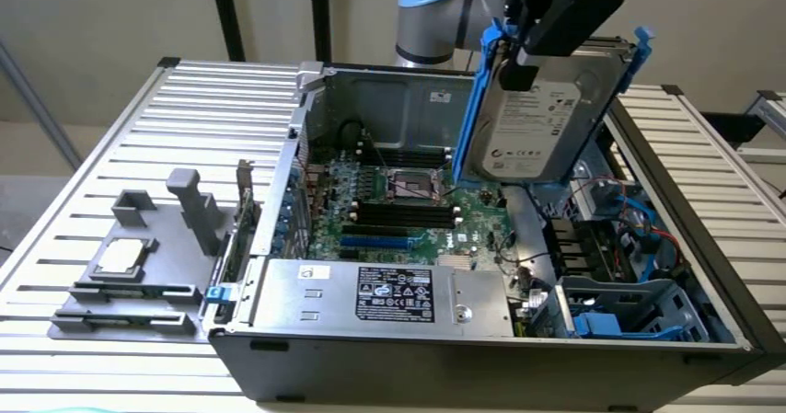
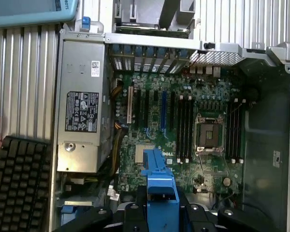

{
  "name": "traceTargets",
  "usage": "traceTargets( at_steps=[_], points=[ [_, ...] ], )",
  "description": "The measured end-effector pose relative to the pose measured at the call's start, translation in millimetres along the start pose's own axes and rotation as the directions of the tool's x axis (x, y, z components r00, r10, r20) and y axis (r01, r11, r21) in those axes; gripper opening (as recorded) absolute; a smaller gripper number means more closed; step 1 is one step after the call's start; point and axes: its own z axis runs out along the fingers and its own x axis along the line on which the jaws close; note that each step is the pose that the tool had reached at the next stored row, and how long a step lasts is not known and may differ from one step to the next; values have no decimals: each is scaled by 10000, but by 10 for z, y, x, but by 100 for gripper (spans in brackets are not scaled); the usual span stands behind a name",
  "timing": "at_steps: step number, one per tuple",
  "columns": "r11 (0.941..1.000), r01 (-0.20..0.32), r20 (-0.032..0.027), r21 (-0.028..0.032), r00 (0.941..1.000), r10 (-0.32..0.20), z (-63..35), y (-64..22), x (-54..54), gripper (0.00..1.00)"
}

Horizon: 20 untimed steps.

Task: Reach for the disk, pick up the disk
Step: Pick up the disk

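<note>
Black gripper (image 1: 537,52) clamps silver-grey metal disk w/ blue rails (image 1: 536,128), upper right of frame, held aloft. Risk: slips, drops onto green motherboard (image 1: 399,212).

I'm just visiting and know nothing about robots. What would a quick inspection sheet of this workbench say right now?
Surface: slatted metal table, carrying an open computer case.
Job's things: the disk in its blue frame, lifted above the case, tilted, label showing.
Clutter: grey holder with a small silver chip, on the exterior view's left; keyboard with a person's hand at its edge.
Grippers: the gripper is shut on the disk's upper end.
Cables: red and blue wires inside the case, exterior view's right.
Surroundings: plain wall, black poles behind the table.
</note>
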Motion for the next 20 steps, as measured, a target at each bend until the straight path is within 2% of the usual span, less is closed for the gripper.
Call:
traceTargets(
  at_steps=[10, 20],
  points=[
    [10000, -4, 1, -55, 10000, 4, -130, -323, 203, 33],
    [9999, -13, 3, -172, 10000, 13, -204, -565, 452, 33]
  ],
)
